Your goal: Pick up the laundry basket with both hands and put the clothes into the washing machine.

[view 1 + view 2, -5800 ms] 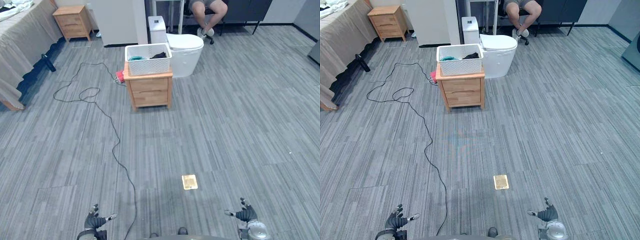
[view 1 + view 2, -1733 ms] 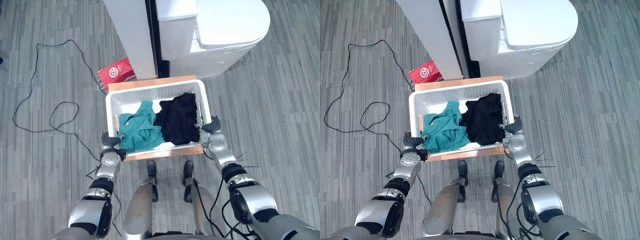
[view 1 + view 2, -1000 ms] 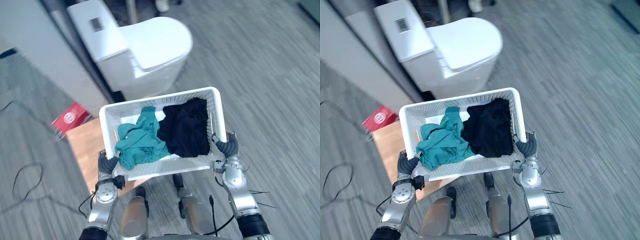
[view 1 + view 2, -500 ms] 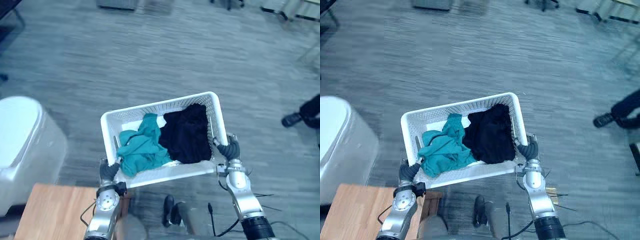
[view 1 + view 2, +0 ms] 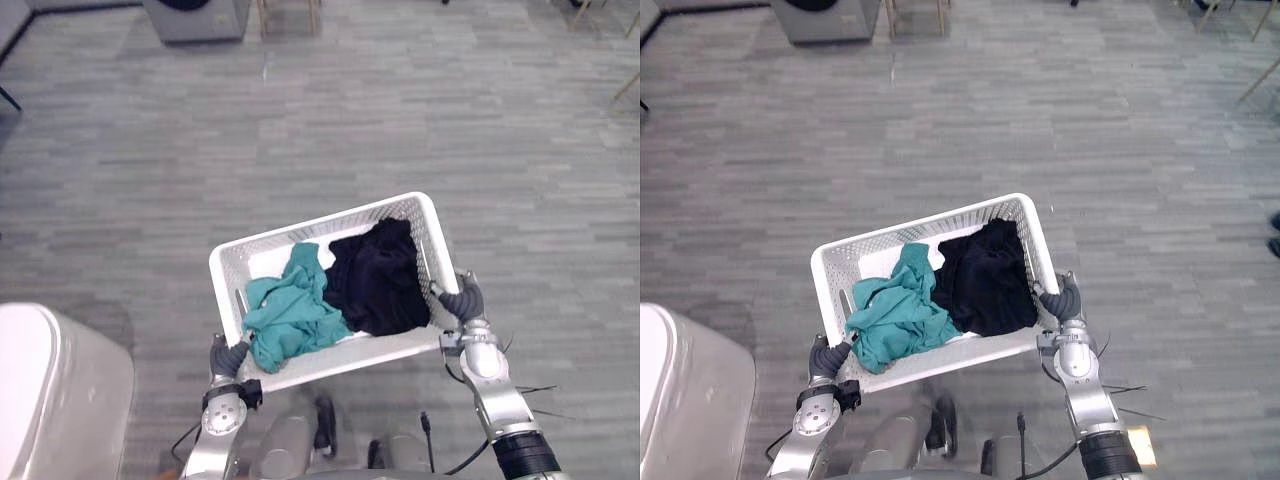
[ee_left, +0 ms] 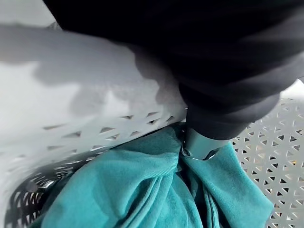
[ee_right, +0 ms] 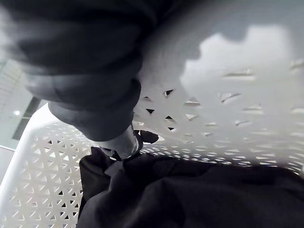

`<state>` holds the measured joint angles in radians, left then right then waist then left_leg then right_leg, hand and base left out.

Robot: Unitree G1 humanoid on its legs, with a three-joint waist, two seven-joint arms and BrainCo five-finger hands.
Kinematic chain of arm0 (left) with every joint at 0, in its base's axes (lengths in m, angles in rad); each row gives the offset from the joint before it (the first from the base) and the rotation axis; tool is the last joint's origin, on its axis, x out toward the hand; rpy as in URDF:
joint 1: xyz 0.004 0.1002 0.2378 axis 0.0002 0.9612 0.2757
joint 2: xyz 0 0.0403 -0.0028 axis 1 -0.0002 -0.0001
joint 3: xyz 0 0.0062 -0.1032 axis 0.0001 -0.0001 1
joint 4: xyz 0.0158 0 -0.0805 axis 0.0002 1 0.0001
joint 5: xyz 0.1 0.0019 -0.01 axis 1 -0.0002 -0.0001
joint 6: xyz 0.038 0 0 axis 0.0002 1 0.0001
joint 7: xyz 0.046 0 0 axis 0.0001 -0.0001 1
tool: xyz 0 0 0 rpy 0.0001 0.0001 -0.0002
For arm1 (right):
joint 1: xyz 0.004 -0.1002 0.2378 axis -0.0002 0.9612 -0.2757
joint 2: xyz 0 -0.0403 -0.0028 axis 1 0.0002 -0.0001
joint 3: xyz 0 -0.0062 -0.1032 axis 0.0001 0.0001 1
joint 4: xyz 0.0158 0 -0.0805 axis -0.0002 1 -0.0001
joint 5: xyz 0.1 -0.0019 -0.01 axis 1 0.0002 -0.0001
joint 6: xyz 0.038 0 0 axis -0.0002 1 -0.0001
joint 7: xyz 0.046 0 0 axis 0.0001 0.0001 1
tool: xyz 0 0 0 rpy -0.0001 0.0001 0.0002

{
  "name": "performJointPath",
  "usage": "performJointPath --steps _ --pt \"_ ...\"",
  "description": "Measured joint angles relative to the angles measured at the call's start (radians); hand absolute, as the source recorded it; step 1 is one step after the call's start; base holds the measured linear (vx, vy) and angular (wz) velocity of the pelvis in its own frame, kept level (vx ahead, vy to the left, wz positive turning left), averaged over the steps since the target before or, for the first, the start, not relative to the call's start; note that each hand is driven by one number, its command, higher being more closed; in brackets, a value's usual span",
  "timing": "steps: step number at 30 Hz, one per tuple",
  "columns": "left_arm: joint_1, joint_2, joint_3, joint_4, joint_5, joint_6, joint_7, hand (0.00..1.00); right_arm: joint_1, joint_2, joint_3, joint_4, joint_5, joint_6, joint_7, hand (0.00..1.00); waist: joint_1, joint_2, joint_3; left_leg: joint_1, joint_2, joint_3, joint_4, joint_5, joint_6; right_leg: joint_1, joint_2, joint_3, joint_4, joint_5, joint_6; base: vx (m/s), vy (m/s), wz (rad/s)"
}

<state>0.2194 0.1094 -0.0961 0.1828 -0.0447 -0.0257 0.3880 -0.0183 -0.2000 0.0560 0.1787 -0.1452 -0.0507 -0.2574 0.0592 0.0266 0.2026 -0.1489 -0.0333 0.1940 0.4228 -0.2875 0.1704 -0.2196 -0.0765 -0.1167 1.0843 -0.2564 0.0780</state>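
Basket (image 5: 320, 222) is off the floor, carried in front of me at the near middle of the scene. It is level enough and nothing is spilling.

Left robot hand (image 5: 232, 357) has its fingers curled over the rim of the basket's left short end. Its wrist view shows a finger hooked inside, against the teal garment (image 5: 290, 315). Right robot hand (image 5: 460, 300) is hooked the same way over the right short end, beside the black garment (image 5: 380, 280). Both are clamped on the basket and neither is free.

Key relation: the basket's long axis runs left to right between the two hands, skewed so the right end sits a little farther out. The grey box with a dark round door at the far left, which I take for the washer (image 5: 195, 18), lies well apart from the basket, ahead and left of it. The left hand is on the side nearer to it. I judge the carry has to swing left and go forward over open floor.

Count: one basket, two garments (one teal, one black), one washer, two hands. A white rounded object (image 5: 50, 400) stands near left, close to the left arm's path, so that side needs watching.
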Motion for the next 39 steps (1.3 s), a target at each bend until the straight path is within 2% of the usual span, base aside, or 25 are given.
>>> performJointPath --steps 2,5,8,10,11,12,13,14,15,17,20,22,23,24,25,27,28,30,32,33,34,36,37,38,39 --pt "0.000 0.024 0.000 -0.001 0.006 0.003 0.000 1.00 0.016 0.016 0.004 -0.001 0.000 -0.005 0.000 1.00 -0.018 0.005 0.000 0.122 0.001 -0.041 -0.081 -0.022 -0.014 -0.064 -0.029 -0.061 0.012 -0.047 -0.087 0.63 0.010 0.21" --pt "-0.012 0.062 -0.008 -0.014 0.010 0.003 -0.015 1.00 0.016 0.011 0.011 -0.005 0.011 -0.020 0.001 1.00 -0.065 0.015 0.000 0.247 0.037 -0.094 -0.208 -0.038 -0.042 -0.246 -0.026 -0.094 -0.207 -0.057 -0.100 0.69 -0.073 0.48" --pt "-0.023 0.068 -0.023 0.000 0.020 0.007 -0.017 1.00 0.028 -0.002 0.010 -0.004 0.018 -0.012 0.000 1.00 -0.104 0.011 0.001 0.373 0.068 -0.115 -0.267 -0.065 -0.099 -0.301 -0.025 -0.053 -0.808 0.168 -0.007 0.73 -0.169 0.51" --pt "-0.009 0.067 -0.025 0.015 0.021 0.008 -0.018 1.00 0.055 -0.003 0.021 -0.004 0.018 -0.010 0.001 1.00 -0.100 -0.005 -0.016 0.458 0.075 -0.125 -0.211 -0.114 -0.185 -0.300 -0.025 -0.032 -0.865 0.342 -0.065 0.85 -0.243 0.26" --pt "-0.003 0.043 -0.022 0.033 0.022 0.009 -0.018 1.00 0.069 -0.007 0.020 -0.002 0.018 -0.002 0.000 1.00 -0.100 0.032 -0.038 0.436 0.118 -0.141 -0.069 -0.114 -0.197 -0.315 -0.012 -0.052 -0.746 0.431 -0.083 0.87 -0.247 0.07" --pt "-0.001 0.015 -0.019 0.046 0.028 0.009 -0.018 1.00 0.069 -0.024 0.020 -0.002 0.018 0.007 0.001 1.00 -0.093 0.098 -0.055 0.340 0.190 -0.144 0.168 -0.038 -0.237 -0.309 0.038 -0.084 -0.670 0.334 -0.101 1.01 -0.261 -0.17" --pt "-0.004 0.006 -0.016 0.055 0.031 0.009 -0.018 1.00 0.062 -0.027 0.021 -0.002 0.018 0.012 0.002 1.00 -0.074 0.121 -0.043 0.231 0.241 -0.140 0.426 0.194 -0.253 -0.250 0.078 -0.086 -0.649 0.267 -0.113 0.83 -0.194 -0.36" --pt "-0.003 0.000 -0.014 0.059 0.031 0.010 -0.018 1.00 0.065 -0.028 0.021 -0.003 0.018 0.015 0.002 1.00 -0.064 0.127 -0.042 0.175 0.266 -0.142 0.552 0.256 -0.270 -0.212 0.094 -0.089 -0.654 0.242 -0.118 0.83 -0.175 -0.32" --pt "-0.004 -0.010 -0.011 0.060 0.031 0.012 -0.018 1.00 0.077 -0.023 0.018 -0.005 0.023 0.021 -0.004 1.00 -0.044 0.125 -0.037 0.067 0.304 -0.136 0.769 0.207 -0.263 -0.107 0.119 -0.092 -0.686 0.204 -0.131 0.66 -0.126 -0.14" --pt "0.003 -0.005 -0.011 0.060 0.031 0.011 -0.019 1.00 0.093 -0.020 0.018 -0.033 0.029 0.021 -0.005 1.00 -0.034 0.095 -0.019 -0.034 0.287 -0.106 0.845 0.122 -0.214 0.047 0.123 -0.076 -0.765 0.168 -0.133 0.78 -0.103 -0.03" --pt "0.002 -0.006 -0.007 0.035 0.031 -0.001 -0.033 1.00 0.089 -0.027 0.003 -0.087 0.029 0.000 -0.004 1.00 0.004 0.050 -0.010 -0.237 0.186 -0.069 0.556 0.033 -0.168 0.245 0.089 -0.043 -0.920 0.120 -0.108 0.70 0.013 -0.09" --pt "0.002 -0.012 -0.005 0.017 0.050 -0.001 -0.053 1.00 0.075 -0.039 -0.010 -0.083 0.029 -0.011 0.000 1.00 0.019 0.048 -0.005 -0.296 0.128 -0.094 0.060 0.102 -0.241 0.361 0.066 -0.028 -1.005 0.077 -0.059 0.76 0.154 -0.16" --pt "0.002 -0.010 -0.001 0.017 0.056 0.000 -0.060 1.00 0.071 -0.039 -0.009 -0.077 0.029 -0.012 0.002 1.00 0.027 0.054 -0.003 -0.299 0.126 -0.087 -0.019 0.193 -0.233 0.396 0.060 -0.017 -1.024 0.061 -0.046 0.90 0.242 -0.26" --pt "0.000 -0.005 0.006 0.016 0.060 0.007 -0.062 1.00 0.061 -0.028 -0.007 -0.041 0.030 -0.012 0.002 1.00 0.043 0.020 -0.007 -0.272 0.086 -0.046 -0.013 0.261 -0.136 0.452 0.022 0.019 -1.057 0.043 -0.030 0.78 0.219 -0.18" --pt "-0.005 -0.013 0.014 0.013 0.061 0.011 -0.062 1.00 0.048 -0.026 -0.008 -0.029 0.030 -0.011 0.002 1.00 0.035 0.014 -0.007 -0.281 0.080 -0.041 0.032 0.244 -0.073 0.461 0.009 0.030 -1.056 0.048 -0.028 0.95 0.304 0.01" --pt "-0.002 -0.029 0.031 0.011 0.076 0.024 -0.063 1.00 0.015 -0.023 -0.011 0.012 0.029 -0.008 0.013 1.00 0.040 0.011 -0.003 -0.332 0.099 -0.020 0.248 0.160 -0.009 0.473 -0.008 0.086 -0.976 0.071 -0.015 0.67 0.283 0.01" --pt "0.008 -0.021 0.031 0.011 0.088 0.025 -0.069 1.00 0.027 -0.011 -0.010 0.020 0.027 -0.008 0.019 1.00 0.055 -0.010 -0.017 -0.336 0.098 0.006 0.272 0.130 -0.057 0.440 -0.017 0.117 -0.822 0.047 0.050 0.61 0.280 -0.45" --pt "0.036 0.006 0.032 0.011 0.095 0.022 -0.072 1.00 0.035 0.024 -0.005 0.022 0.015 -0.013 0.023 1.00 0.054 -0.051 -0.033 -0.219 0.047 0.010 0.249 -0.070 -0.044 0.262 -0.058 0.183 -0.300 0.077 0.199 0.71 0.252 -0.08" --pt "0.039 0.024 0.032 0.010 0.095 0.031 -0.075 1.00 0.048 0.042 -0.004 0.033 0.014 -0.008 0.027 1.00 0.039 -0.082 -0.028 -0.112 -0.008 0.007 0.252 -0.146 -0.038 0.118 -0.126 0.146 0.037 0.101 0.164 0.66 0.134 0.23" --pt "0.047 0.024 0.028 0.009 0.095 0.044 -0.075 1.00 0.073 0.045 -0.005 0.032 0.012 -0.008 0.029 1.00 0.034 -0.067 -0.021 -0.013 -0.016 0.001 0.208 -0.170 -0.018 0.050 -0.139 0.085 0.108 0.059 0.059 0.55 0.092 0.01" --pt "0.049 0.025 0.026 0.009 0.095 0.044 -0.075 1.00 0.086 0.049 -0.006 0.031 0.012 -0.008 0.029 1.00 0.028 -0.058 -0.021 0.037 -0.017 -0.009 0.172 -0.175 -0.013 0.015 -0.139 0.059 0.106 0.039 0.028 0.71 0.087 0.31" --pt "0.037 0.045 0.004 0.009 0.097 0.044 -0.076 1.00 0.109 0.052 -0.018 0.021 0.016 -0.009 0.029 1.00 -0.047 -0.036 -0.032 0.186 -0.021 -0.084 0.011 -0.169 -0.022 -0.147 -0.121 -0.071 -0.061 -0.036 -0.015 0.74 0.031 0.73" --pt "0.027 0.055 -0.010 0.012 0.097 0.043 -0.077 1.00 0.111 0.050 -0.026 0.011 0.016 -0.009 0.029 1.00 -0.054 -0.028 -0.029 0.223 -0.019 -0.102 -0.029 -0.167 -0.026 -0.186 -0.107 -0.080 -0.152 -0.037 -0.018 0.77 -0.018 0.76" --pt "-0.001 0.065 -0.036 0.022 0.097 0.044 -0.082 1.00 0.132 0.041 -0.047 -0.016 0.017 -0.009 0.028 1.00 -0.069 -0.017 -0.025 0.302 -0.007 -0.124 -0.107 -0.166 -0.053 -0.235 -0.073 -0.085 -0.394 0.004 -0.016 0.99 -0.070 0.72" --pt "-0.013 0.064 -0.045 0.025 0.100 0.043 -0.082 1.00 0.139 0.036 -0.053 -0.025 0.018 -0.009 0.023 1.00 -0.084 -0.018 -0.024 0.377 0.001 -0.136 -0.160 -0.162 -0.076 -0.241 -0.049 -0.103 -0.684 0.133 -0.007 1.03 -0.086 0.70"
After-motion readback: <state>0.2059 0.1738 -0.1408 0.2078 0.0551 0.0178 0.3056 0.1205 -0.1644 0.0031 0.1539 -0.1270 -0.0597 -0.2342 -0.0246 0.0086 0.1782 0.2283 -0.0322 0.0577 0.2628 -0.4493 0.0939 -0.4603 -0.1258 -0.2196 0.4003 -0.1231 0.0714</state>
